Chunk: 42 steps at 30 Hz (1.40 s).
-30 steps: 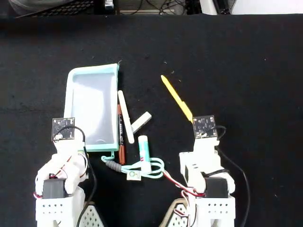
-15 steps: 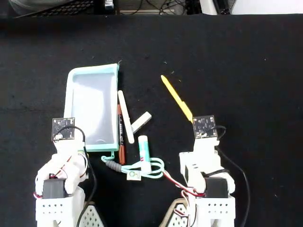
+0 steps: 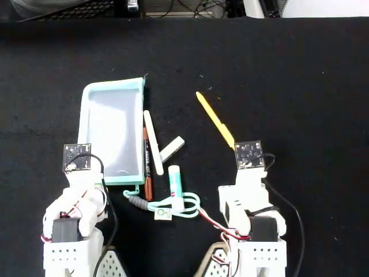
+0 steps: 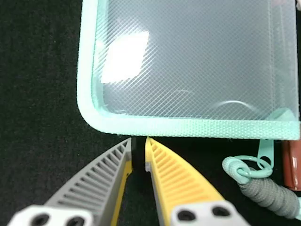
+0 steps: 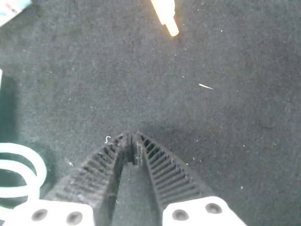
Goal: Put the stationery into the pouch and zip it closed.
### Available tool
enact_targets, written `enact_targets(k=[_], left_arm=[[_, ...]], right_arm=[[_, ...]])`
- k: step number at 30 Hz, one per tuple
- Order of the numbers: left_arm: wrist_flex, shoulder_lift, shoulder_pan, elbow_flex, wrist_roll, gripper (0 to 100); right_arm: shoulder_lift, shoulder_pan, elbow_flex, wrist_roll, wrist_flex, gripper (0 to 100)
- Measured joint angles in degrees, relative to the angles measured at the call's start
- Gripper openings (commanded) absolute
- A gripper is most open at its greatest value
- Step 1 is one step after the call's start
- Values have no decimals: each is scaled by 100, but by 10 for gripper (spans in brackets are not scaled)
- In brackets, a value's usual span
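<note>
Your left hand [image 4: 138,143] and right hand [image 5: 130,140] are both closed.
The left's jaws leave only a thin slit at the tips, the right's meet; both hands angle downward.

Surfaces: plastics on matt black cloth.
pouch [image 4: 188,70]: clear glossy plastic, fine diamond-grid texture, woven mint fabric edging. table cover [image 5: 235,94]: black, matt, faintly fuzzy. left gripper [image 4: 138,140]: ribbed plastic, grey and yellow. right gripper [image 5: 131,138]: ribbed matt black plastic.
</note>
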Motion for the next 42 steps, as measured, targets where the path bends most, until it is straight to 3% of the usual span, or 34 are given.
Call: enact_targets(k=[7, 10, 16, 19, 21, 24, 32, 35, 42], left_arm=[[0, 0, 0, 0, 0, 69], [0, 0, 0, 0, 0, 69], [0, 0, 0, 0, 0, 69], [0, 0, 0, 0, 0, 69], [0, 0, 0, 0, 0, 69], [0, 0, 0, 0, 0, 69], [0, 0, 0, 0, 0, 69], [0, 0, 0, 0, 0, 69], [0, 0, 0, 0, 0, 69]], right_arm=[[0, -18, 0, 0, -9, 15], [0, -360, 0, 0, -387, 15], [0, -2154, 0, 0, -1169, 22], [0, -3226, 0, 35, -1389, 112], [0, -3560, 0, 281, -1574, 196], [0, -3604, 0, 624, -1978, 260], [0, -2980, 0, 897, -2171, 145], [0, -3332, -88, 1284, -1662, 169], [193, -3956, -651, 1292, -1002, 211]])
